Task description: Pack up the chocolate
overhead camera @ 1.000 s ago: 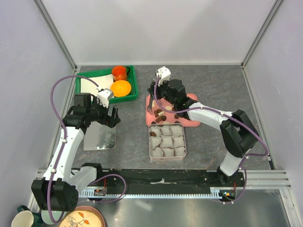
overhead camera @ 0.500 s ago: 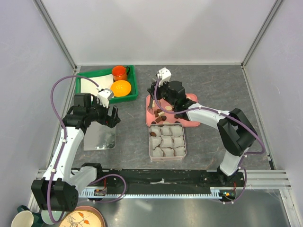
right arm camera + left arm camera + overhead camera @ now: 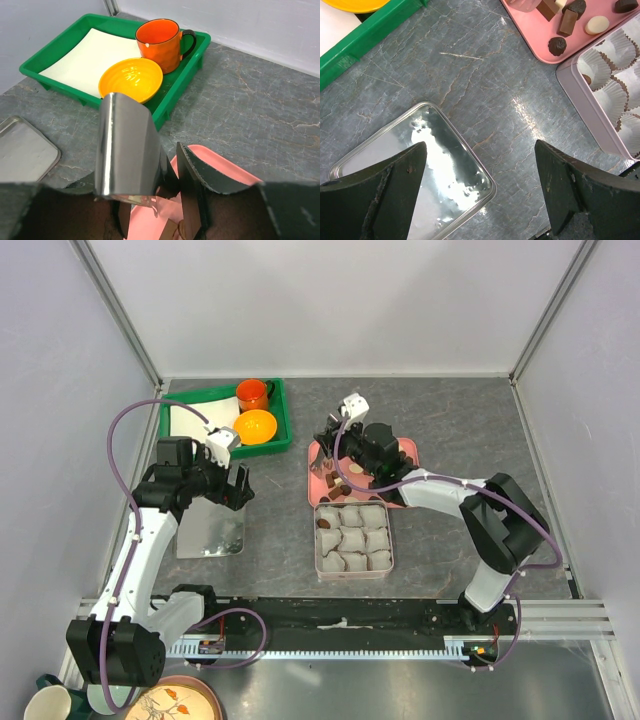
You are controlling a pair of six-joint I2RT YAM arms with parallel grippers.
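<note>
Several small chocolates [image 3: 345,483], dark brown and a few pale, lie on a pink tray [image 3: 402,498]; they also show in the left wrist view [image 3: 568,20]. Just in front stands the square tin [image 3: 353,538] of paper cups, with one dark piece [image 3: 325,524] in its far-left cup. My right gripper [image 3: 334,462] hangs over the tray's left part, shut on shiny metal tongs [image 3: 127,145]; their tips are hidden. My left gripper [image 3: 235,487] is open and empty, hovering over the corner of the silver lid [image 3: 410,165].
A green tray [image 3: 225,452] at the back left holds an orange mug [image 3: 252,393], a yellow bowl [image 3: 256,426] and a white sheet. The silver lid [image 3: 210,530] lies flat left of the tin. Grey walls close the sides and back.
My right wrist has shifted slightly toward the near right over the pink tray. The left arm has not moved.
</note>
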